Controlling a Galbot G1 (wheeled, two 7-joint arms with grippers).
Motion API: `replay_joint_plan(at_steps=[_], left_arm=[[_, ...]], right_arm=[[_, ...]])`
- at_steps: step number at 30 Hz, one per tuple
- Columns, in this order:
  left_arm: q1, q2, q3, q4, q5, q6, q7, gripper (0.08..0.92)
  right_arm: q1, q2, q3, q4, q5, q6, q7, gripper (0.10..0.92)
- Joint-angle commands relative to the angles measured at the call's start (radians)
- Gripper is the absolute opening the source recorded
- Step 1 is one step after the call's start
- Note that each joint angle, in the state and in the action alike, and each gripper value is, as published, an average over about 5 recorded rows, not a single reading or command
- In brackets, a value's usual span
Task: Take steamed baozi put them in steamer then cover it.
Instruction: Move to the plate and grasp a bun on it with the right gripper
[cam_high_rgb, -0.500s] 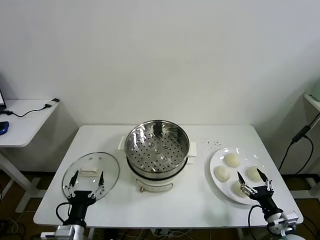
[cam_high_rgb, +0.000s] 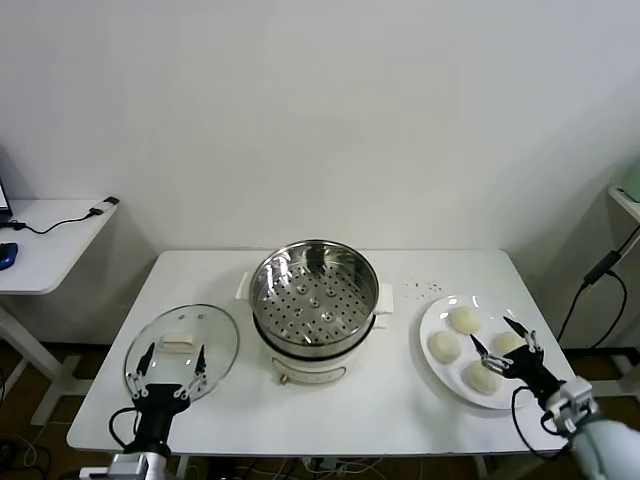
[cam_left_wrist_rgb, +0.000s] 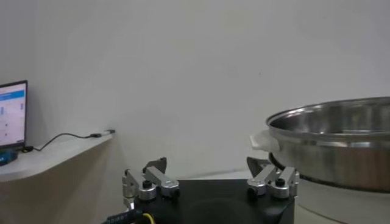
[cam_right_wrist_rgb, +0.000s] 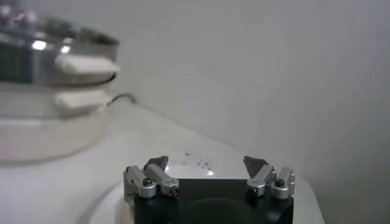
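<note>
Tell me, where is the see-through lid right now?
In the head view the glass lid lies flat on the table's left side, beside the steamer, with the open left pincer over its near edge.

At frame centre the steamer (cam_high_rgb: 315, 300) is glossy polished metal with a perforated tray. Lower left, the cover (cam_high_rgb: 182, 350) is clear glass. The steamed baozi (cam_high_rgb: 465, 319) look smooth and matt on a glossy white plate (cam_high_rgb: 436, 318); the worktop (cam_high_rgb: 200, 275) is smooth matt white.
</note>
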Motion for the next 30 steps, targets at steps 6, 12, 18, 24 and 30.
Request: replay_joint_plan(at_steps=[6,12,18,24,30], left_arm=[[0.005,0.0,-0.001,0.006,-0.005,-0.004,-0.002,0.823],[0.004,0.001,-0.003,0.012,-0.005,-0.003,-0.002,0.823],[0.005,0.001,-0.004,0.014,-0.004,-0.002,-0.002,0.823],[0.002,0.002,-0.008,0.019,-0.002,0.0,-0.002,0.823],[-0.001,0.002,-0.013,0.031,0.0,0.001,-0.002,0.823]], right_arm=[[0.798,-0.362,-0.755,-0.32,-0.242,-0.054,-0.45,0.823],[1.184,-0.27,-1.184,-0.472,-0.26,-0.032,-0.526,0.823],[1.361,-0.142,-1.403,-0.625,-0.266,-0.018,-0.568,0.823],[1.387,-0.024,-1.453,-0.735,-0.268,-0.008,-0.574,0.823],[1.355,0.079,-1.419,-0.82,-0.314,0.01,-0.572,0.823]])
